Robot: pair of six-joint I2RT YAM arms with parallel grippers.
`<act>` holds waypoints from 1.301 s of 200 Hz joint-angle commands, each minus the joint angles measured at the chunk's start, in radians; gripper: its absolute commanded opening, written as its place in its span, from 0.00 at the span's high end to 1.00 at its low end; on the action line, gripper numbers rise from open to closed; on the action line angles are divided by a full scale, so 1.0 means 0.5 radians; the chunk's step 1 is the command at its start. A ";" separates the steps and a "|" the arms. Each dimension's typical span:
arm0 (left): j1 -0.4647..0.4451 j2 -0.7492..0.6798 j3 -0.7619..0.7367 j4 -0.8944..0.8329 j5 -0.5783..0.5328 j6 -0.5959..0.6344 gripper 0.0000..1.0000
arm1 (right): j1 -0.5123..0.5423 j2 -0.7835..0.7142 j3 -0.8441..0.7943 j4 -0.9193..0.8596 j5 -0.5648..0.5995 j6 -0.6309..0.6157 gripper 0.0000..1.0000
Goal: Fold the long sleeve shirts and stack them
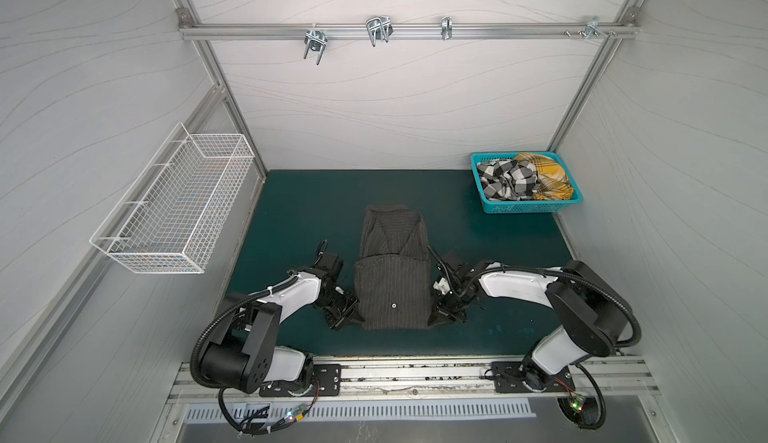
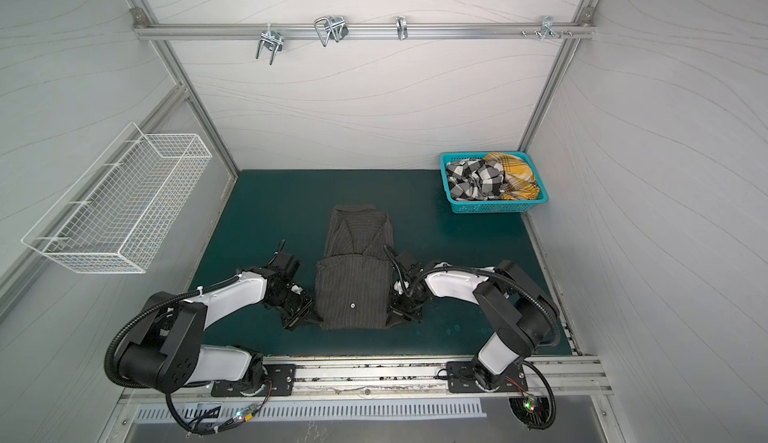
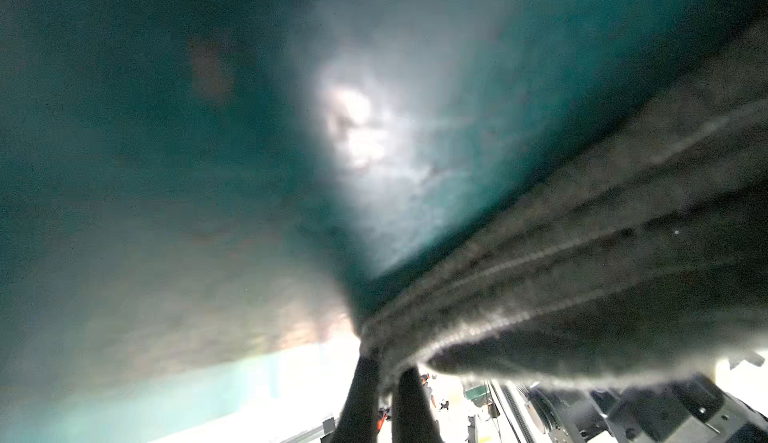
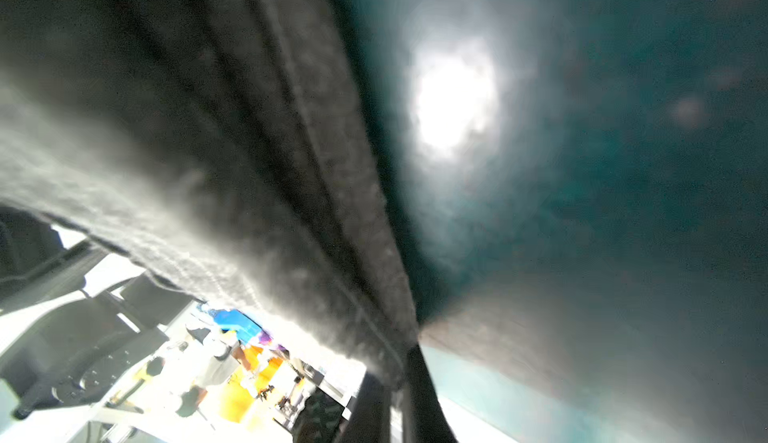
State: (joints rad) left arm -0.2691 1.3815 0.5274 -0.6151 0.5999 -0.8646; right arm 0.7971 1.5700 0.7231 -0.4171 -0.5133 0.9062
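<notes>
Fold step on pinstripe shirt (image 1: 392, 295): left end effector (image 1: 352, 321) and right end effector (image 1: 436, 319) each pinch one of its robot-side corners. Next, probably: lift evenly, fold over shirt's far half.

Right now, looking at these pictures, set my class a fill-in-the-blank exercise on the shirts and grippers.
The left gripper and right gripper are both ____ on the pinstriped shirt.
The teal basket holds ____ shirts.
The check shirt is black and ____.
Missing: shut; two; white.
</notes>
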 commanded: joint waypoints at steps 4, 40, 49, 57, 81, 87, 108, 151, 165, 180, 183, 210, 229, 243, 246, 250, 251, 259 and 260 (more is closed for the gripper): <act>-0.014 -0.024 -0.061 0.154 -0.156 0.058 1.00 | 0.037 -0.143 0.057 -0.072 0.179 -0.040 1.00; -0.025 -0.393 -0.058 -0.116 -0.115 0.047 1.00 | 0.113 -0.353 0.062 -0.265 0.258 -0.049 1.00; -0.049 -0.485 -0.063 -0.179 -0.102 0.028 1.00 | 0.144 -0.421 0.046 -0.316 0.289 -0.034 1.00; -0.089 -0.563 -0.072 -0.233 -0.089 0.002 1.00 | 0.188 -0.485 0.039 -0.380 0.321 -0.016 1.00; -0.282 -0.828 -0.106 -0.391 -0.123 -0.133 1.00 | 0.325 -0.719 0.013 -0.533 0.423 0.071 1.00; -0.311 -0.903 -0.122 -0.424 -0.126 -0.172 1.00 | 0.347 -0.779 -0.003 -0.559 0.439 0.106 1.00; -0.320 -1.160 -0.150 -0.572 -0.132 -0.267 1.00 | 0.363 -0.984 -0.050 -0.605 0.450 0.205 1.00; -0.339 -1.415 -0.214 -0.599 -0.034 -0.462 1.00 | 0.363 -1.029 0.029 -0.676 0.422 0.199 1.00; -0.339 -1.455 -0.135 -0.664 -0.070 -0.471 1.00 | 0.356 -1.019 0.099 -0.739 0.459 0.178 1.00; -0.339 -1.483 -0.026 -0.689 -0.112 -0.488 1.00 | 0.313 -1.020 0.171 -0.761 0.457 0.153 1.00; -0.339 -1.484 -0.007 -0.687 -0.114 -0.491 1.00 | 0.300 -1.019 0.183 -0.765 0.451 0.148 1.00; -0.339 -1.433 0.137 -0.708 -0.144 -0.469 1.00 | 0.242 -0.981 0.343 -0.838 0.448 0.076 1.00; -0.339 -1.402 0.174 -0.757 -0.160 -0.442 1.00 | 0.237 -0.940 0.391 -0.876 0.434 0.037 1.00; -0.339 -1.405 0.164 -0.808 -0.169 -0.433 1.00 | 0.250 -0.946 0.378 -0.881 0.435 0.051 1.00; -0.339 -1.409 0.161 -0.820 -0.172 -0.431 1.00 | 0.255 -0.956 0.368 -0.879 0.439 0.059 1.00; -0.339 -1.415 0.156 -0.836 -0.176 -0.425 1.00 | 0.262 -0.968 0.354 -0.875 0.443 0.071 1.00; -0.341 -1.418 0.155 -0.841 -0.177 -0.425 1.00 | 0.264 -0.969 0.350 -0.873 0.443 0.074 1.00; -0.342 -1.438 0.141 -0.880 -0.186 -0.421 1.00 | 0.282 -1.004 0.318 -0.866 0.451 0.099 1.00; -0.342 -1.443 0.138 -0.885 -0.187 -0.421 1.00 | 0.284 -1.009 0.316 -0.865 0.452 0.100 1.00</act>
State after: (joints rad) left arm -0.4397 0.6758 0.5831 -0.9485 0.5556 -1.0779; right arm 0.9245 1.0916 0.9024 -0.7784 -0.3149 0.9382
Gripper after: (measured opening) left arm 0.048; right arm 0.047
